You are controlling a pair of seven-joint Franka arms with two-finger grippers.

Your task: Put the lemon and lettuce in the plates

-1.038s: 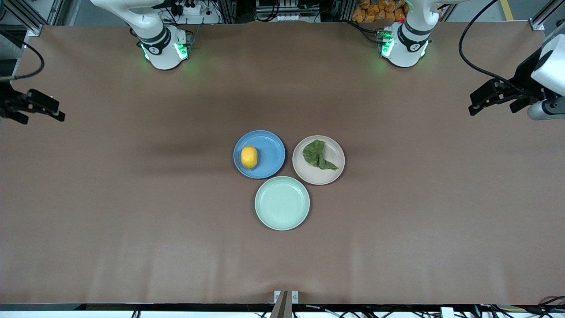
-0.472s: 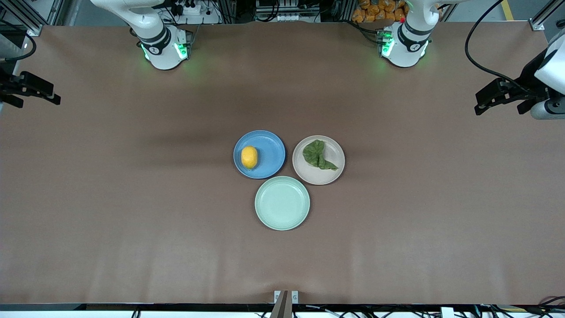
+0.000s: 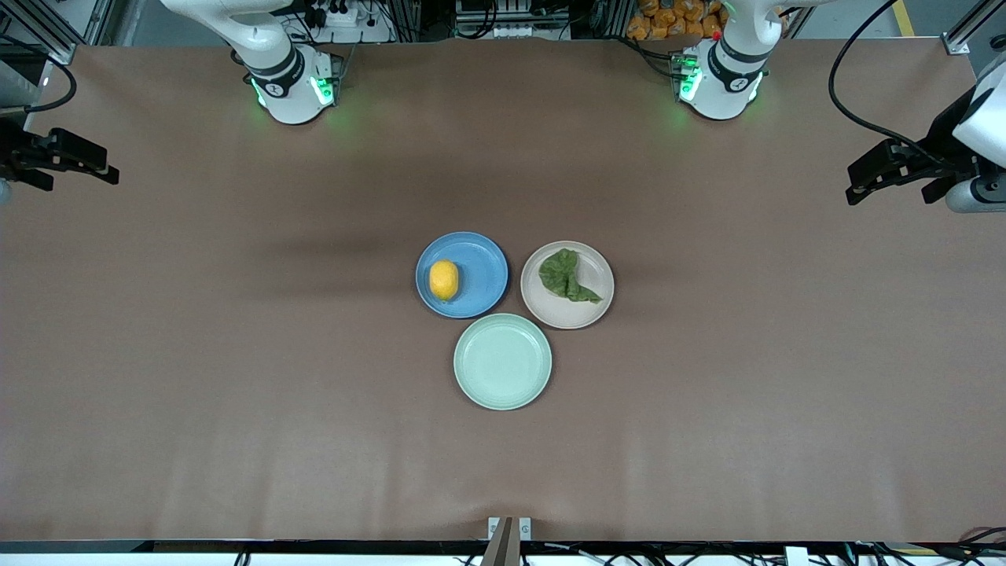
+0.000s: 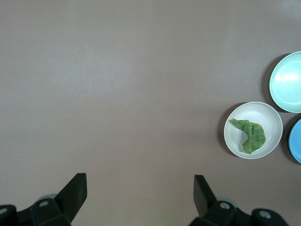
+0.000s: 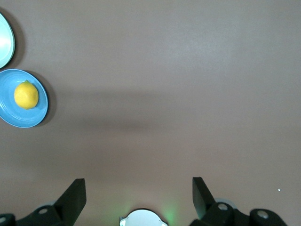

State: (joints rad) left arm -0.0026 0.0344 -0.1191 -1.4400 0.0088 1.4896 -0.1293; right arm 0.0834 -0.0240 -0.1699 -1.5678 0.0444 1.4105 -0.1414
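Note:
The lemon [image 3: 444, 280] lies in the blue plate [image 3: 479, 267] at mid-table; it also shows in the right wrist view [image 5: 26, 95] on the blue plate [image 5: 14, 117]. The lettuce [image 3: 566, 275] lies in the pinkish-beige plate [image 3: 593, 310] beside it; it also shows in the left wrist view [image 4: 250, 134] on that plate [image 4: 270, 117]. My left gripper [image 3: 863, 171] is open and empty, raised over the left arm's end of the table. My right gripper [image 3: 98, 163] is open and empty, raised over the right arm's end of the table.
A pale mint-green plate [image 3: 502, 362] stands empty, nearer to the front camera than the other two plates and close to both. The arm bases [image 3: 292, 82] [image 3: 719, 75] stand along the table's top edge. Brown table surface surrounds the plates.
Both grippers have drifted slightly at the table's ends. The right gripper rose then shifted a little inward. The lemon, lettuce and plates have not moved.

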